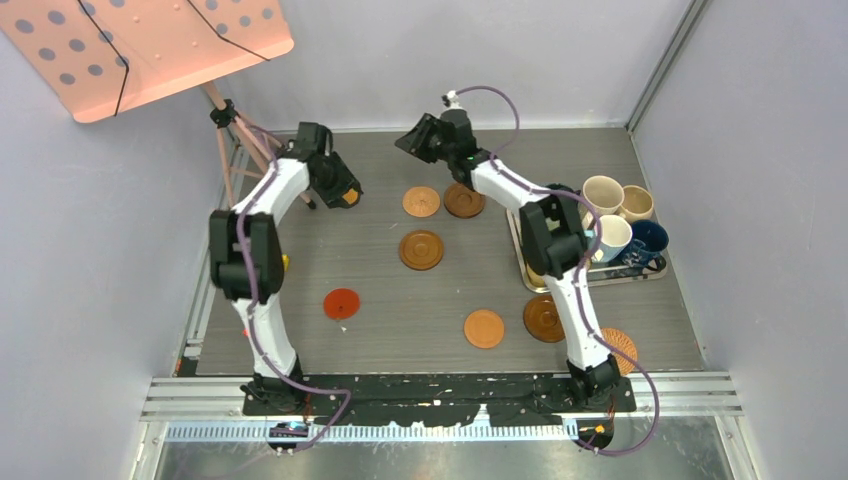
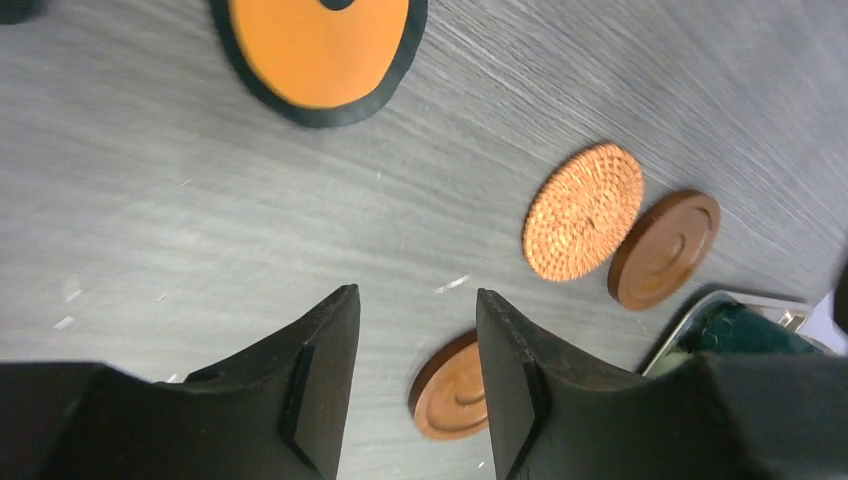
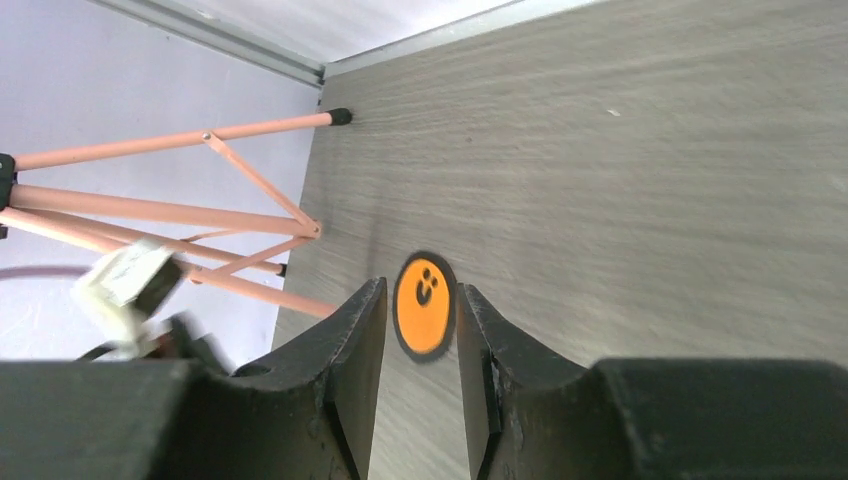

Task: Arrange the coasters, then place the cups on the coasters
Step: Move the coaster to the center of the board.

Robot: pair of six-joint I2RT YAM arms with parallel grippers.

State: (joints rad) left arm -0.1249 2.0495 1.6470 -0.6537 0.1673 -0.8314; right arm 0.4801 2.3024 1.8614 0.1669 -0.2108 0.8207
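Note:
My left gripper (image 1: 343, 190) hangs open and empty over the table's back left, just above the black-and-orange coaster (image 1: 350, 198) (image 2: 320, 50). Past its fingers lie a wicker coaster (image 2: 583, 210) (image 1: 421, 201), a brown coaster (image 2: 665, 248) (image 1: 463, 199) and a ringed brown coaster (image 2: 450, 392) (image 1: 421, 249). My right gripper (image 1: 410, 140) (image 3: 421, 288) is raised at the back centre, open with nothing in it, and the black-and-orange coaster (image 3: 424, 305) shows far off between its fingers. Red (image 1: 341, 303), orange-tan (image 1: 484, 328), dark brown (image 1: 543, 318) and another wicker coaster (image 1: 622, 350) lie nearer. Cream (image 1: 602, 193), beige (image 1: 637, 203), white-blue (image 1: 612, 238) and navy cups (image 1: 647, 242) stand at the right.
The cups stand on a metal tray (image 1: 640, 274) at the right; its corner (image 2: 700, 320) holds a dark green cup (image 2: 745, 330). A pink tripod (image 3: 200, 215) (image 1: 228, 130) carrying a dotted board (image 1: 140, 45) stands at the back left. Walls close in the table.

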